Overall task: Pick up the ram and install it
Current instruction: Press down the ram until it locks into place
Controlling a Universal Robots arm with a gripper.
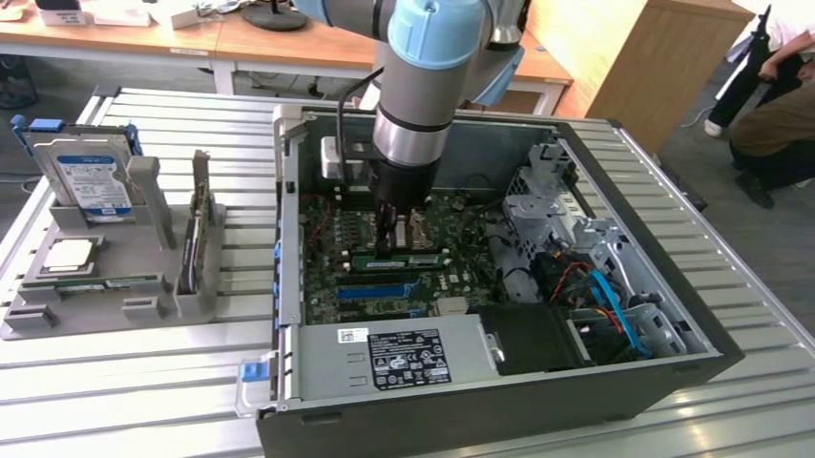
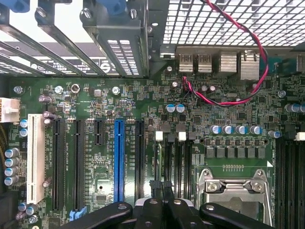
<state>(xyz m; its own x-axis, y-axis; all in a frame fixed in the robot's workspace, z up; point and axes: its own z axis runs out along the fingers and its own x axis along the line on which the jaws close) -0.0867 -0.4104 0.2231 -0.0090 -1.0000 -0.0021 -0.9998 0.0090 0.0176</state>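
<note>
In the exterior view the ram point(image 1: 401, 258), a slim green stick with dark chips, stands on edge in a memory slot of the motherboard point(image 1: 334, 239), inside the open computer case point(image 1: 510, 420). My gripper point(image 1: 392, 237) points straight down, with its tips at the ram's top edge, toward the exterior view's left end of the stick. In the wrist view the gripper point(image 2: 162, 184) is shut, black fingers point(image 2: 155, 188) pressed together with nothing between them. They hang over the memory slots point(image 2: 188, 157) with white latches point(image 2: 181, 136), between the blue slot point(image 2: 118, 160) and the CPU socket point(image 2: 233, 188).
A grey holder point(image 1: 114, 305) at the exterior view's left carries a hard drive point(image 1: 87, 181), an upright card point(image 1: 198, 224), a CPU point(image 1: 67, 252) and another green stick point(image 1: 95, 283). Drive cages and cables point(image 1: 598, 286) fill the case's right side. A person sits at the far right point(image 1: 777, 86).
</note>
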